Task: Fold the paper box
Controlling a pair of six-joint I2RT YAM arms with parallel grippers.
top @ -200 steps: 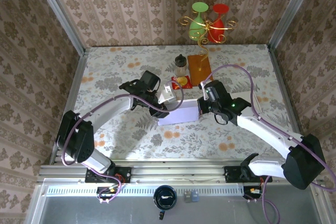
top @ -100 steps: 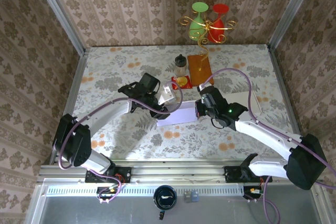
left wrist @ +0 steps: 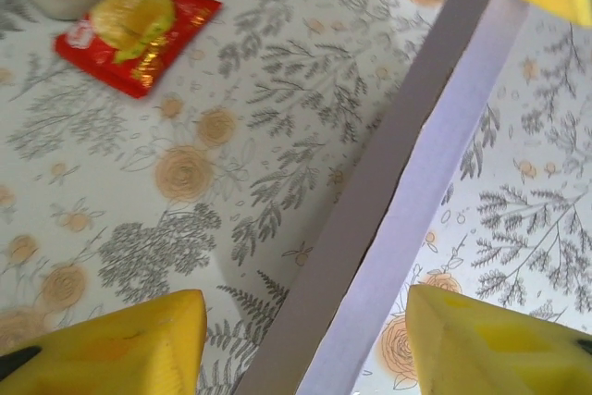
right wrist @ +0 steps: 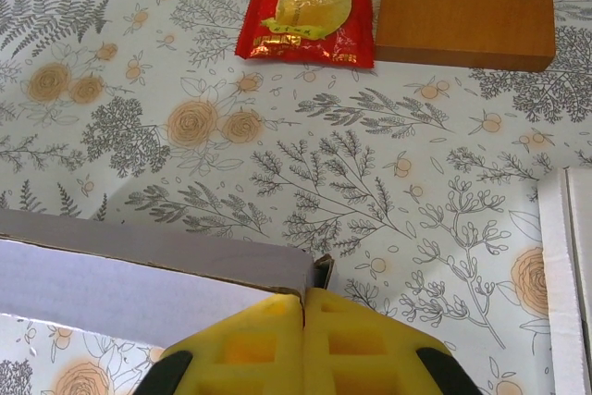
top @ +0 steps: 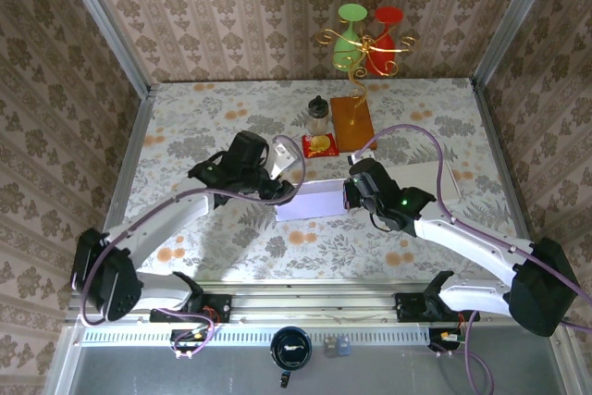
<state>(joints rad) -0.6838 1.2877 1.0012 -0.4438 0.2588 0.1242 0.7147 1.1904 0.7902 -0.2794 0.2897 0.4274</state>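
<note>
Your paper box [top: 312, 201] lies in the middle of the bench [top: 185, 127], between the two arms, with a long wall raised. The left pincer [left wrist: 301, 310] stands open. Its yellow fingers [left wrist: 120, 344] sit either side of that wall, and neither appears to touch it. The right pincer [right wrist: 303, 326] is closed tight at the box's right end corner, but you cannot tell whether a sliver of card is caught between its tips.

That corner is the weak spot. If the right pincer holds nothing, the box will likely slide or swing when you press from the left, and the crease will run askew. If you close the left pincer off-square, you may crumple the thin card instead of folding it. Mind too the red snack packet [right wrist: 303, 18] and the wooden board [right wrist: 467, 6] on the far side, since a pushed box could shove them.
</note>
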